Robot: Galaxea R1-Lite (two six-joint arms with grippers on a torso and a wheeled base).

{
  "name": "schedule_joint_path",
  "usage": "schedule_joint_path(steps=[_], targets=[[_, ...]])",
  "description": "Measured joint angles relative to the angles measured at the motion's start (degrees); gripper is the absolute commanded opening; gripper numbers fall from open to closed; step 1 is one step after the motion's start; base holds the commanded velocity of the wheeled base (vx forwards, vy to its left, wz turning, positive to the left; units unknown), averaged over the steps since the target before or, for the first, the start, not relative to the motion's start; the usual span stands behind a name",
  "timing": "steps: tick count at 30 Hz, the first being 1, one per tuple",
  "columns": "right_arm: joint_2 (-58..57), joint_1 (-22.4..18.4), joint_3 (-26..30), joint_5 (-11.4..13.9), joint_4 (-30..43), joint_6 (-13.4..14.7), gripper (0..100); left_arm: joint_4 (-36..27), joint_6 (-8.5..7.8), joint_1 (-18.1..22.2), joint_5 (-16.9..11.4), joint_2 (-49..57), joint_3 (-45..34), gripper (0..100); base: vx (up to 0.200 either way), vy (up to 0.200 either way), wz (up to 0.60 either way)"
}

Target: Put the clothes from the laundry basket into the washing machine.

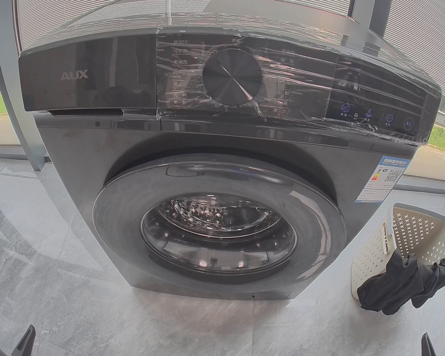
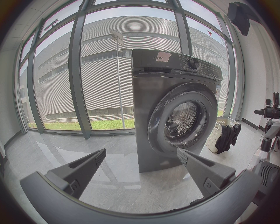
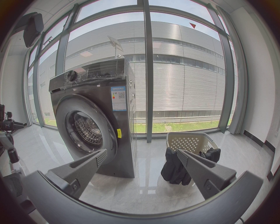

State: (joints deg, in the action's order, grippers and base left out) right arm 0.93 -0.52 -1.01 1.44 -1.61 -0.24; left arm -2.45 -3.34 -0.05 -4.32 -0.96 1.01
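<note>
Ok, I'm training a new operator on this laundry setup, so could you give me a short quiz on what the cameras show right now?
1. True or false: the washing machine door is open.
2. Where are the dark clothes? A: inside the drum. B: draped over the rim of the laundry basket. C: flat on the floor.
3. Fill in: the left gripper and the right gripper are both ____ and hold nothing.
Key: 1 false, the door is shut; 2 B; 3 open.
</note>
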Motion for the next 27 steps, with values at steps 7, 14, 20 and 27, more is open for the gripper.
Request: schedule_joint_path(steps=[7,14,20,27], targets=[[0.5,0.04,-7.96,7.45,2.51,0.2,100,-0.01,-0.05,0.02,0.0,0.0,0.0,100,0.0,0.0,0.0],[8.36,-0.11,-15.93,21.93,7.0,-0.16,100,0.0,-0.1,0.0,0.0,0.0,0.0,100,0.0,0.0,0.0],[22.31,1.05,-16.51,26.33,1.63,-1.54,100,-0.01,-0.11,0.0,0.0,0.0,0.0,100,0.0,0.0,0.0],[41.33,5.6,-17.04,27.58,-8.95,-2.35,100,-0.01,-0.1,-0.02,0.0,0.0,0.0,100,0.0,0.0,0.0]])
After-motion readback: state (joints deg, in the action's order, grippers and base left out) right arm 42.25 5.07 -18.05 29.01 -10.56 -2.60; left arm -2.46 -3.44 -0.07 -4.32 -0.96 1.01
